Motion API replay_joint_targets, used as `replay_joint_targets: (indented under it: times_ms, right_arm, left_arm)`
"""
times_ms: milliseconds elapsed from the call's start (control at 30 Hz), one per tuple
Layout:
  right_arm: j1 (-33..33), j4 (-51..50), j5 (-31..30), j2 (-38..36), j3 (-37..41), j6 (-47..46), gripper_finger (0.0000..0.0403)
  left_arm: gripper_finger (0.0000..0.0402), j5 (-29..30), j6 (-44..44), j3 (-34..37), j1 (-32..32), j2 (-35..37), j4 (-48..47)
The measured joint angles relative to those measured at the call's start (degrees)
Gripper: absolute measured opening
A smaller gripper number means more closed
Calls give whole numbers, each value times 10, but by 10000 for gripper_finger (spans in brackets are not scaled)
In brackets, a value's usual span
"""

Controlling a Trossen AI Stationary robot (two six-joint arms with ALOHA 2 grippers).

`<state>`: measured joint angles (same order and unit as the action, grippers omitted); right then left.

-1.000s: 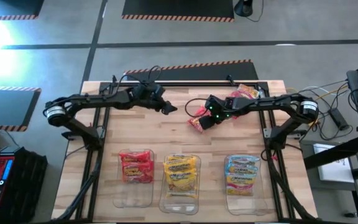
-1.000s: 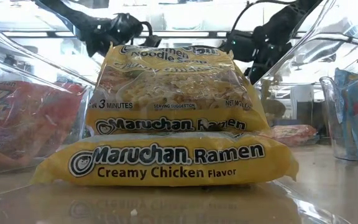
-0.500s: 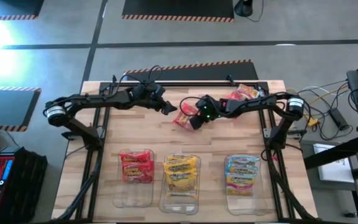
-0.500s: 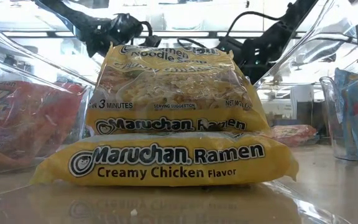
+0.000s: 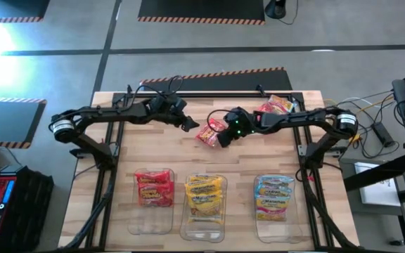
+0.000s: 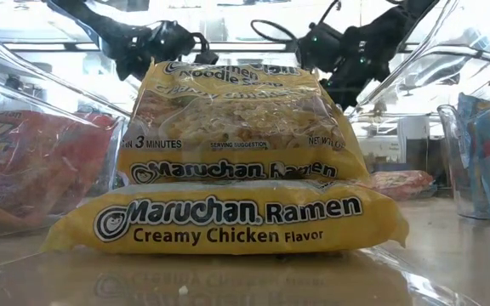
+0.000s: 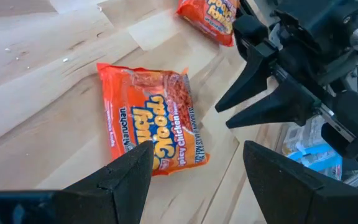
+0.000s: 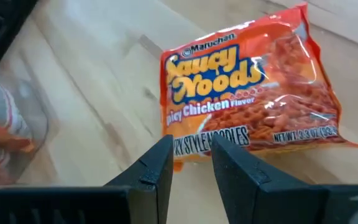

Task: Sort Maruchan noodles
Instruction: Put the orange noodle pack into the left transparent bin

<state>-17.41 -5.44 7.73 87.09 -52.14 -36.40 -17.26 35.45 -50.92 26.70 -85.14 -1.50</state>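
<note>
Right now a red packet (image 5: 207, 132) lies flat on the wooden table (image 5: 259, 151), between the two grippers. The left gripper (image 5: 186, 124), fingers spread, sits just beside it; the right gripper (image 5: 223, 137) hovers over it, fingers nearly pressed together and holding nothing. Glossy film could slip or skid if pinched at an edge. Three clear bins (image 5: 204, 219) wait at the near side; grey floor surrounds the table.
</note>
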Motion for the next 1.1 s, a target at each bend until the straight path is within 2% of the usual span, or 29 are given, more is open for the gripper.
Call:
replay_joint_targets:
  times_ms: [133, 233, 767, 1100]
  right_arm:
    - [-1, 3, -6, 20, 1, 5, 99]
    - [-1, 4, -33, 45, 2, 5, 98]
    - [-1, 13, -33, 87, 1, 5, 98]
    - [-1, 15, -34, 99, 3, 5, 98]
  left_arm:
    - [233, -16, 0, 13, 0, 0, 1]
    - [233, -18, 11, 24, 0, 0, 1]
    - [233, -29, 20, 48, 0, 0, 8]
    - [233, -45, 102, 120, 0, 0, 133]
